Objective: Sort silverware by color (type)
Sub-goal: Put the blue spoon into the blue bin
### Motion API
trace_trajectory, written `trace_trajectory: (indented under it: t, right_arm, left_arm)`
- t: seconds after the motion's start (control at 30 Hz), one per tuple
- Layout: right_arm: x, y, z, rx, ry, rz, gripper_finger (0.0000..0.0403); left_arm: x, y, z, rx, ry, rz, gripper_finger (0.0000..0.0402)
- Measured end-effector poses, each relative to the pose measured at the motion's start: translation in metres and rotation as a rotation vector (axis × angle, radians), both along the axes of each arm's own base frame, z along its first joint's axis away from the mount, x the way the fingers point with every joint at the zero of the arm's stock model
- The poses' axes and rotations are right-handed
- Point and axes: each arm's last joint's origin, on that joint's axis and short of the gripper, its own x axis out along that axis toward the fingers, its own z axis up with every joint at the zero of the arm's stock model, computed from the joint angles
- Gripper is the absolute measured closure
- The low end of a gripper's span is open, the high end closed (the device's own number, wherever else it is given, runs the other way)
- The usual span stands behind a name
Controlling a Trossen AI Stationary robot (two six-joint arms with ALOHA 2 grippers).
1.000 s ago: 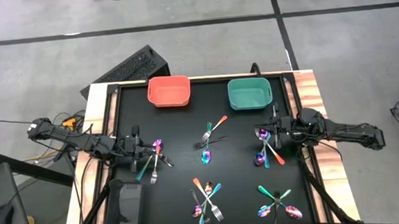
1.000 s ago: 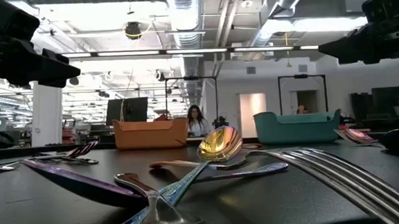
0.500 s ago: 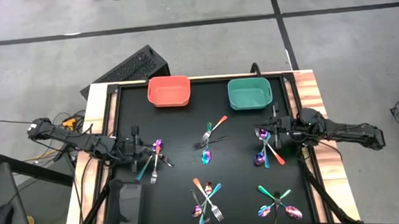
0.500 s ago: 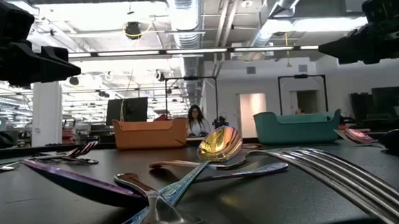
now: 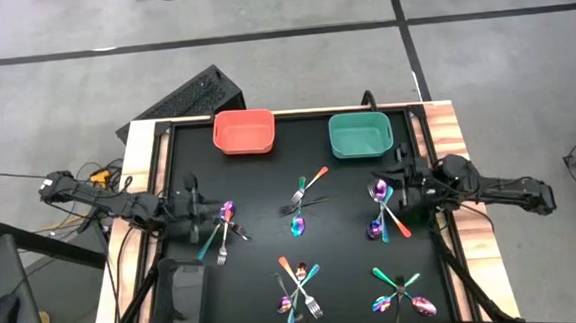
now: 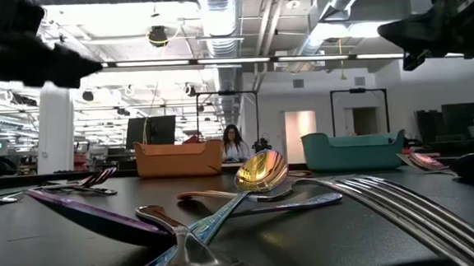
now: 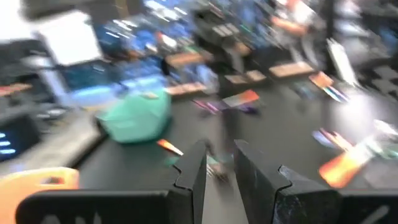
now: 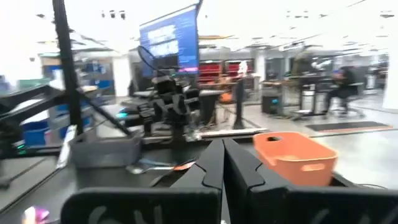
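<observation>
Sorting barely begun, judging by the layout: red bin (image 5: pixel 243 131) and teal bin (image 5: pixel 360 135) look empty, black bin (image 5: pixel 180 296) near the left gripper (image 5: pixel 191 201) too. Silverware (image 5: pixel 300 285) in five heaps across the mat. Left fingers slightly apart, holding nothing, one heap just beside. Right gripper (image 5: pixel 401 180) closed, empty, beside another heap.

Three bins (image 5: pixel 243 131), five silverware clusters (image 5: pixel 300 287)

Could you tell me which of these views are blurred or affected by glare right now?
The left wrist view is heavily motion-blurred, the teal bin smeared; the right wrist view is softer, bright overhead glare washing its top; in the low view the gold-tinted spoon is sharp, the nearest fork soft; the high view is evenly lit.
</observation>
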Motion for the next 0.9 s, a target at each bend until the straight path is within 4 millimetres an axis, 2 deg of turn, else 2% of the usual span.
trace_trajectory:
  t: [0.17, 0.23, 0.33, 0.43, 0.57, 0.73, 0.9]
  right_arm:
    - [-0.002, 0.000, 0.008, 0.020, -0.086, -0.017, 0.0381]
    - [-0.003, -0.004, 0.009, 0.112, -0.109, -0.104, 0.0381]
    - [-0.003, -0.010, 0.003, 0.343, 0.054, -0.261, 0.0381]
    - [-0.005, -0.011, -0.005, 0.541, 0.252, -0.307, 0.0381]
    - [-0.006, -0.009, -0.016, 0.767, 0.471, -0.374, 0.0381]
    - [-0.002, -0.006, -0.029, 0.816, 0.693, -0.446, 0.0372]
    - [0.005, -0.007, -0.036, 0.755, 0.785, -0.484, 0.0332]
  left_arm:
    - [0.000, 0.007, 0.007, -0.120, -0.096, 0.156, 0.0329]
    - [0.000, 0.008, 0.009, -0.136, -0.114, 0.160, 0.0329]
    - [0.000, 0.008, 0.013, -0.161, -0.157, 0.120, 0.0329]
    - [0.000, 0.007, 0.016, -0.127, -0.181, 0.047, 0.0329]
    - [0.000, 0.011, 0.021, -0.092, -0.229, 0.071, 0.0329]
    - [0.000, 0.018, 0.025, -0.054, -0.258, 0.148, 0.0329]
    - [0.006, 0.030, 0.020, -0.087, -0.223, 0.243, 0.0329]
